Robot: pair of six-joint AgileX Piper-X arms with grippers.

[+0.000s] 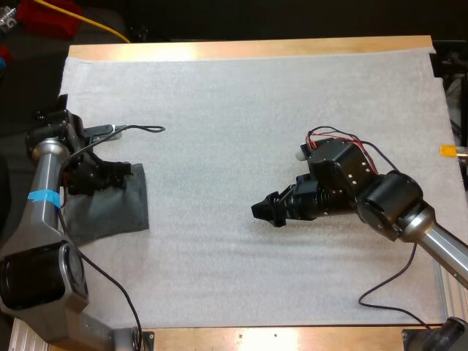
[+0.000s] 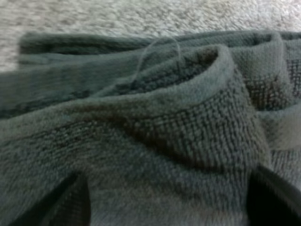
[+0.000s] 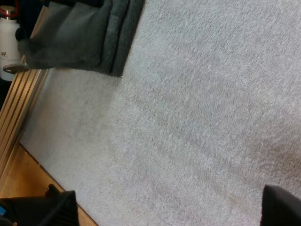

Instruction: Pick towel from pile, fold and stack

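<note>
On the fuzzy white mat (image 1: 256, 110) lies a plush folded towel (image 1: 117, 208).

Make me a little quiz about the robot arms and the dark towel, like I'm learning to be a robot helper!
1. True or false: the right gripper is squeezing the towel.
2. Which gripper is at the towel? A) left gripper B) right gripper
3. What lies under the right gripper?
Key: 1 false, it is open over nothing; 2 A; 3 the bare white mat.
</note>
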